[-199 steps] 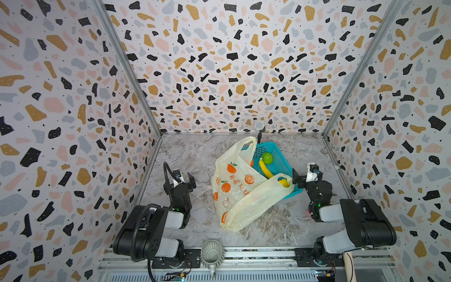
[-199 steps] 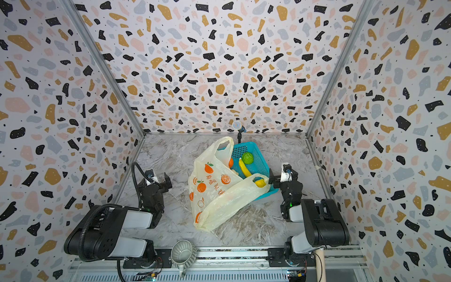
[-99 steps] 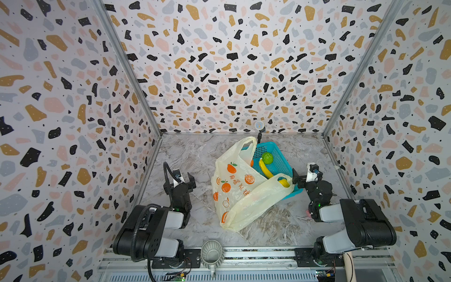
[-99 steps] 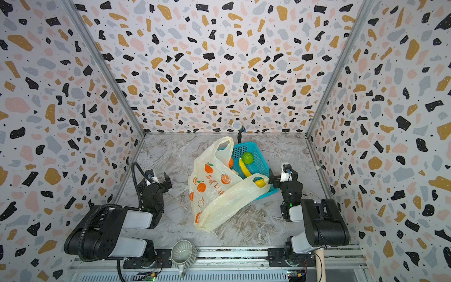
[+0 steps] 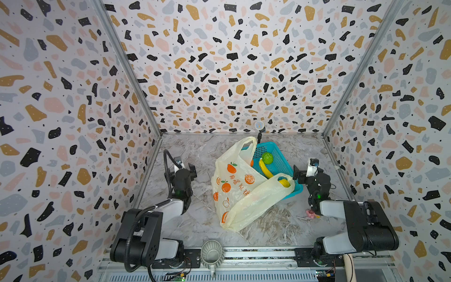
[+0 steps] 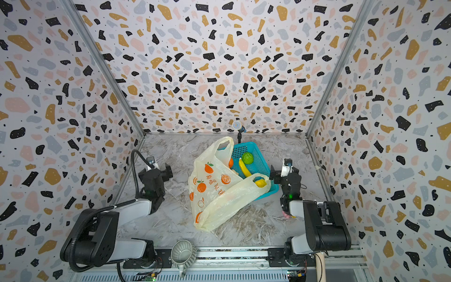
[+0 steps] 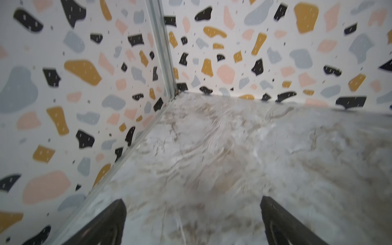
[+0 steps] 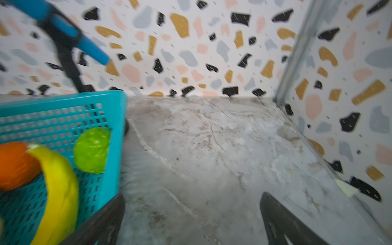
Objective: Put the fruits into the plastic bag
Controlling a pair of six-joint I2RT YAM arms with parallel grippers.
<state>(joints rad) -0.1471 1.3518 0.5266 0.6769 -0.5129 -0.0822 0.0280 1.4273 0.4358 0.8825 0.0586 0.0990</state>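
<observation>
The plastic bag (image 5: 240, 188) lies crumpled at the middle of the tabletop (image 5: 200, 156). Its two loop handles are draped onto the teal perforated basket (image 5: 278, 153), which stands behind it toward the back edge. In the basket sit a banana (image 5: 264, 168), a green fruit (image 5: 267, 158) and an orange (image 8: 14, 165). The left gripper (image 7: 193, 201), near the left edge, has its jaws wide apart, grasping nothing. The right gripper (image 8: 193, 196), just beside the basket, is likewise spread and empty.

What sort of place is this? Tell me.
Probably a robot test cell: printed terrazzo wall panels enclose a marble-look tabletop, with left arm and right arm mounted on a front rail.
</observation>
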